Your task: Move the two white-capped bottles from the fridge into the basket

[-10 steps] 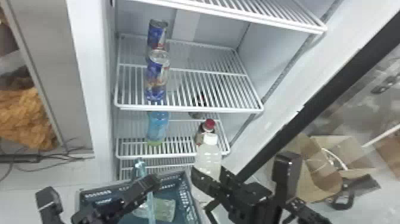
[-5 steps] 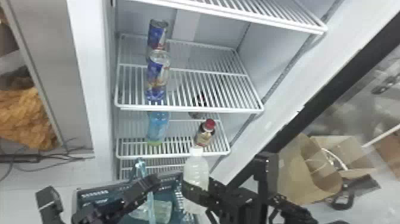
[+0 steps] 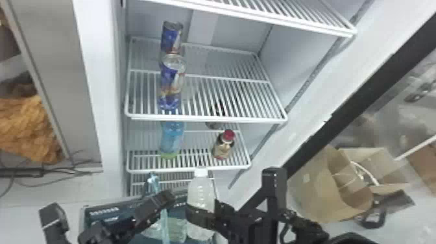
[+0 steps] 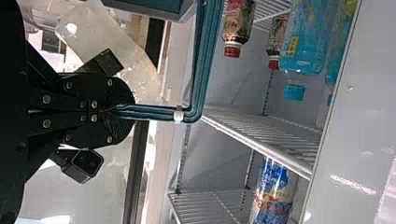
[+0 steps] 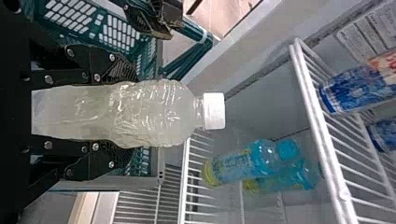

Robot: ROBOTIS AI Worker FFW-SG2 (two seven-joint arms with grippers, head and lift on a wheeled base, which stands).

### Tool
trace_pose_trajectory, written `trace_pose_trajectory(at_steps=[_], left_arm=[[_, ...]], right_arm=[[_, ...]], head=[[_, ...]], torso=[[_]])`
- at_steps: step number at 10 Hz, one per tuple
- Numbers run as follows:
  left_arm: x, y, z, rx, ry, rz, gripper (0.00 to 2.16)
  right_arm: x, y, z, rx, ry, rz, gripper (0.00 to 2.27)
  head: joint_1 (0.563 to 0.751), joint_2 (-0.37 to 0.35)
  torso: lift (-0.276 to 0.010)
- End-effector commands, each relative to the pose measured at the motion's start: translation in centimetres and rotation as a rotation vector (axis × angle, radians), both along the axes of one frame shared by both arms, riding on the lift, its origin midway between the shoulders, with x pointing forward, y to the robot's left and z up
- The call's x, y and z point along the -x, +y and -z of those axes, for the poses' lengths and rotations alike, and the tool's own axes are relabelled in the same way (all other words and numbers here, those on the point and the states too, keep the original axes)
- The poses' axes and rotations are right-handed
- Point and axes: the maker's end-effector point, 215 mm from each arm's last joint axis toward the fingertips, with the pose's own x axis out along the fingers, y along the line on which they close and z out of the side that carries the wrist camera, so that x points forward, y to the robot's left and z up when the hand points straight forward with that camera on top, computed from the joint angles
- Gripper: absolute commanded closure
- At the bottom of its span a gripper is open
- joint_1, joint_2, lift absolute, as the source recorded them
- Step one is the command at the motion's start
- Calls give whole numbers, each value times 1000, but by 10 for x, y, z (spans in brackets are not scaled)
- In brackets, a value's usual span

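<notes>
In the head view my right gripper is closed around a white-capped bottle, upright at the right side of the teal basket. The right wrist view has this bottle between the fingers of my right gripper, its white cap pointing away from the wrist. My left gripper is at the basket's handle; in the left wrist view, that gripper is shut on the teal handle. A clear bottle lies inside the basket, its cap hidden.
On the fridge shelves stand blue cans, a light-blue bottle and a red-capped bottle. Wire shelf edges lie beyond the basket. An open cardboard box is at the right, past the dark door frame.
My right gripper has carried the white-capped bottle leftward and slightly down in the head view, from in front of the red-capped bottle to the basket's side. The left gripper has stayed at the handle.
</notes>
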Motion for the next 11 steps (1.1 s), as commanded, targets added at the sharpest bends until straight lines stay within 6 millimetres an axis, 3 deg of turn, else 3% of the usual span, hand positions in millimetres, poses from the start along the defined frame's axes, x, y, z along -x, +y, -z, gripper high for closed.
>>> trace_pose_trajectory(at_steps=[1,4,9,11], left_arm=[[-1,1,0,0,-1,-5,1184],[-1,1,0,0,-1,-5,1184],[-2,2,0,0,-1,-7,1184],[-3,2,0,0,-1,-9,1184]], right_arm=[[1,2,4,-8,12,-5,823],[0,4,7,-28,22,-14,556],[-5,4,4,-37,-3,-13,524],[-20,0,-8,-26,-75,-2,518]], head=[[695,-342],[695,-334],[695,-328],[695,-326]], torso=[[0],[0],[0],[0]])
